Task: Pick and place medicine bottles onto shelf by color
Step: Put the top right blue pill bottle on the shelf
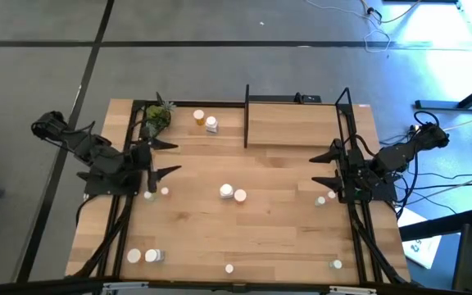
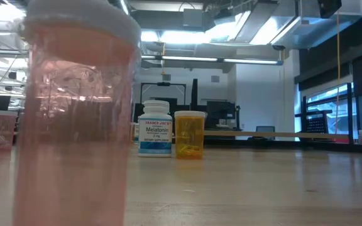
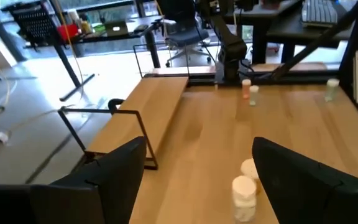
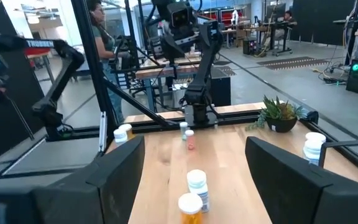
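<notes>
Here, both arms wait at the counter's (image 1: 269, 229) sides, fingers spread wide and empty.
The medicine bottles (image 1: 233, 193) stand scattered upright, long axes vertical, caps up; two sit beside the plant (image 1: 158, 117), and the shelf (image 1: 293, 123) holds none. They look light, rigid and smooth-walled, likely tippy; gripping across the body below the cap seems safest.
</notes>
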### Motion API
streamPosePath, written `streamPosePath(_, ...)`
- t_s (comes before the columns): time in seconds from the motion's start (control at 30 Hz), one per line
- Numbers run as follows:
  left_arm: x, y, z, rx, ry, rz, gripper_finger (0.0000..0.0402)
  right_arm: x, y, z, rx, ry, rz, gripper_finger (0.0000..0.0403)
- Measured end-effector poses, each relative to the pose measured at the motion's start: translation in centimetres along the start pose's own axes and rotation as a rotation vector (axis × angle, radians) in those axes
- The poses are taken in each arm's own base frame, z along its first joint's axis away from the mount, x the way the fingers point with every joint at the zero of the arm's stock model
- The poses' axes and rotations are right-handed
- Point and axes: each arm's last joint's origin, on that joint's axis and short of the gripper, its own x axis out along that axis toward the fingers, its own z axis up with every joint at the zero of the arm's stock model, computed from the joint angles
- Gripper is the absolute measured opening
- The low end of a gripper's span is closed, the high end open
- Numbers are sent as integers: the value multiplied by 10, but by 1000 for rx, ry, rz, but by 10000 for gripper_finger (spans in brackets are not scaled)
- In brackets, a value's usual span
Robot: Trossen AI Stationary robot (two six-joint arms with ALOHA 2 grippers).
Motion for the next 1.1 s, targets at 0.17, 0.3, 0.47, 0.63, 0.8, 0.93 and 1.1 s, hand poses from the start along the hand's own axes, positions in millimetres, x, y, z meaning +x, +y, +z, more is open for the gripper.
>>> streamPosePath(0.17,12,-12,4,-30,66,10,289,0,0,-2,-55,20,15,281)
streamPosePath(0.3,24,-16,6,-85,154,27,289,0,0,-3,13,30,12,281)
streamPosePath(0.47,39,-21,5,-125,238,-7,289,-1,0,-4,17,36,12,281)
streamPosePath(0.63,48,-20,5,-128,262,15,289,-1,0,-3,18,35,12,281)
streamPosePath(0.8,52,-17,5,-139,272,25,289,-1,0,-3,22,33,12,281)
streamPosePath(0.93,53,-15,5,-142,272,37,289,-1,0,-3,74,34,11,281)
streamPosePath(1.1,54,-13,5,-119,273,40,289,-1,0,-3,123,34,10,281)
